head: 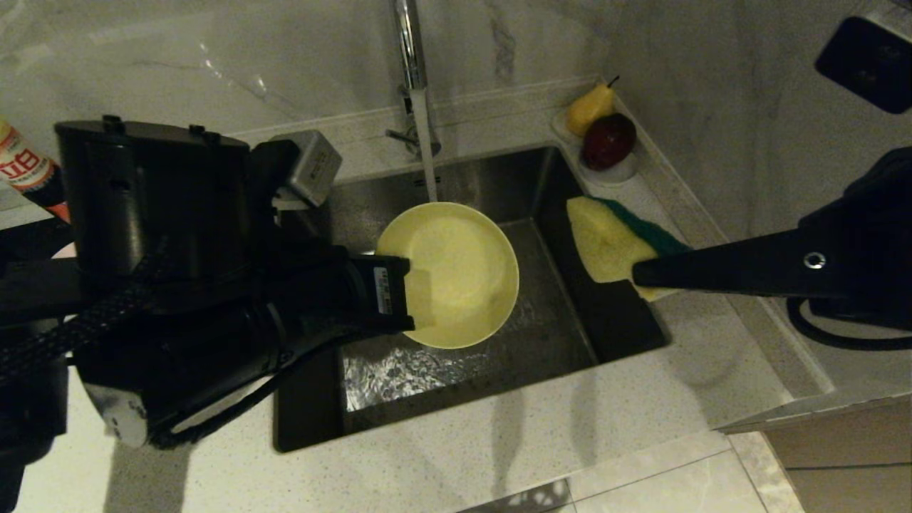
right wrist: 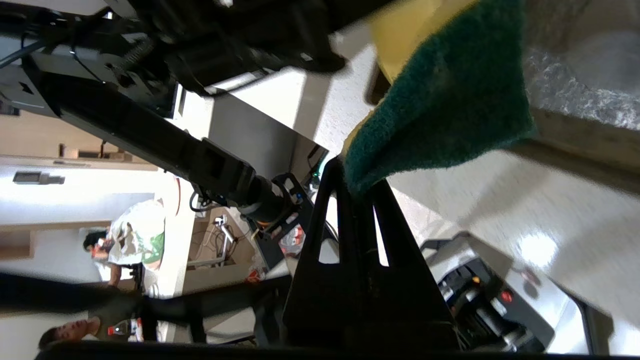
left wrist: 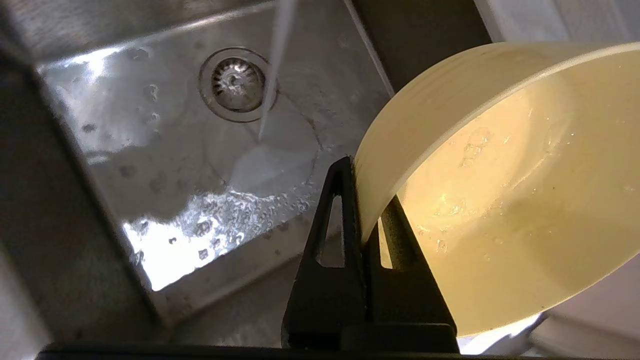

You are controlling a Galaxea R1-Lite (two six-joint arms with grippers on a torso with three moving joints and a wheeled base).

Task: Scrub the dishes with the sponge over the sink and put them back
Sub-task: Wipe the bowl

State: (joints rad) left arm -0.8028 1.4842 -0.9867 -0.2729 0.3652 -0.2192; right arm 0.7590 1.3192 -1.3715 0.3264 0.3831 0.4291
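**Yellow bowl held over sink under running tap; sponge gripped at sink's right edge**

Writing: a bottle [head: 25, 171] at the far left, beyond the sink [head: 570, 313], carries a white label w/ red characters, not readable. A white sticker w/ print on the left gripper [head: 412, 296] body, too small to read.

Yellow bowl [head: 456, 274]: held above the sink basin, rim pinched in the left gripper's jaws, which are closed on the bowl wall, one finger inside, one outside. Bowl tilted, opening facing up and toward the head camera. Water stream from the tap [head: 410, 64] falls just behind the bowl's far rim and hits the basin floor near the drain strainer [left wrist: 235, 85]. Droplets inside the bowl.

Sponge [head: 613, 239]: clamped at one corner by the right gripper [head: 636, 274], jaws closed on it. It sits over the sink's right edge, long axis running from the gripper away toward the tap wall; yellow face up, green face under.

Pear [head: 590, 108] and a dark red fruit [head: 608, 140] on a white saucer [head: 620, 173], worktop corner right of the tap.
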